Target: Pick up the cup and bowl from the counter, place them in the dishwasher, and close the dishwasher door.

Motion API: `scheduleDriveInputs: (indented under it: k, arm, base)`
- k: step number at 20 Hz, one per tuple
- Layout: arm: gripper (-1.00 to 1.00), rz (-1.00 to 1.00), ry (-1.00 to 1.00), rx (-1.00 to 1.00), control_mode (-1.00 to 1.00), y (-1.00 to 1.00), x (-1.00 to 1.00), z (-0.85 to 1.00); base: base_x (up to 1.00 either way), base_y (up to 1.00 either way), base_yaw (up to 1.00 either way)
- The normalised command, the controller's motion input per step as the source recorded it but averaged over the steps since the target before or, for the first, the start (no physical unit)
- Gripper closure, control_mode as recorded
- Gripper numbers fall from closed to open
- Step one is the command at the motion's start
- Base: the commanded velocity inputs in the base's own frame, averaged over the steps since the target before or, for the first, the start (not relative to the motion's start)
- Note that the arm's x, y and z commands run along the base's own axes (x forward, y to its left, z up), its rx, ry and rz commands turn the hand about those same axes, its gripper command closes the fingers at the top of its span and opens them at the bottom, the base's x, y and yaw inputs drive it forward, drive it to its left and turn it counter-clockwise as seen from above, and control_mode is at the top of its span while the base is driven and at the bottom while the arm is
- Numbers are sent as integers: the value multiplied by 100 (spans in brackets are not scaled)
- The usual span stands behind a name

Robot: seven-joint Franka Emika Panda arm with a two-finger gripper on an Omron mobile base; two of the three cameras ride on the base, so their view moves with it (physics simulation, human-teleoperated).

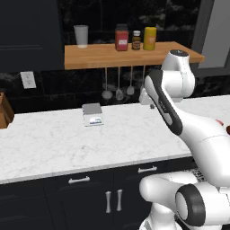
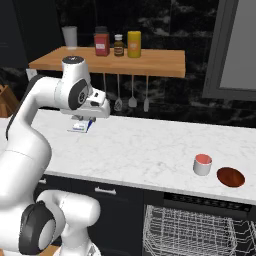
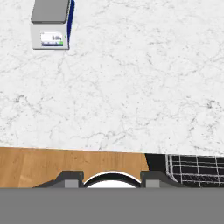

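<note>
— Where are the cup and the bowl?

— The cup [image 2: 202, 164] stands on the counter [image 2: 145, 150], and the brown bowl [image 2: 231, 176] lies just beside it. Both are above the dishwasher [image 2: 200, 227], whose rack is pulled out, so the way down is short.

— And your gripper?

— I hold the gripper [image 2: 85, 120] high over the counter, near its front edge, well apart from the cup. In the hand view the fingertips [image 3: 72, 178] stand apart with nothing between, so I think it is spread; the base views are poor here.
</note>
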Motion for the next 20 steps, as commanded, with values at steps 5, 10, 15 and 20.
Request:
scheduleDriveInputs:
  k: [5,10,15,20]
  arm:
    - [-100,-2,7,0,-100,-1,-19,-12]
    - [-100,-14,4,7,-100,-33,-52,-10]
    - [-100,-23,3,19,-100,-74,-47,-14]
    - [-100,-25,2,23,-100,-98,-22,-16]
  base:
    - [0,0,0]
    - [0,0,0]
    - [0,0,0]
    - [0,0,0]
